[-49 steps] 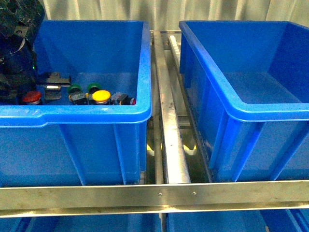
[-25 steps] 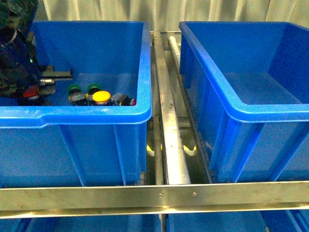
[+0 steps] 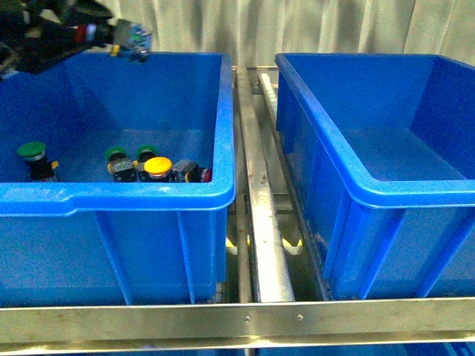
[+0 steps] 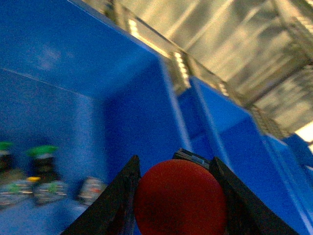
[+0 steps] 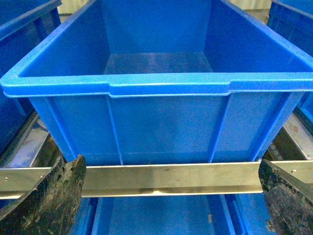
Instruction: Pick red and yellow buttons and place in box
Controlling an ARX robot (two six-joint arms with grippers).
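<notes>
Metal rack [image 3: 261,200], left crate [image 3: 111,182] with yellow button [image 3: 156,165]

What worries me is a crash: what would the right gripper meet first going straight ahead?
Likely the metal rail, or the front wall of the blue crate just above it; depth is unclear. The right gripper has its jaws wide open and empty.

red button [image 4: 180,198]: round red cap, clamped in the left gripper [image 4: 175,208], up in the air.
yellow button [image 3: 156,166]: lies on the stepped-rim crate's [image 3: 111,194] floor, near its front wall.
box [image 3: 386,189]: deep blue, upright, on the right.
</notes>
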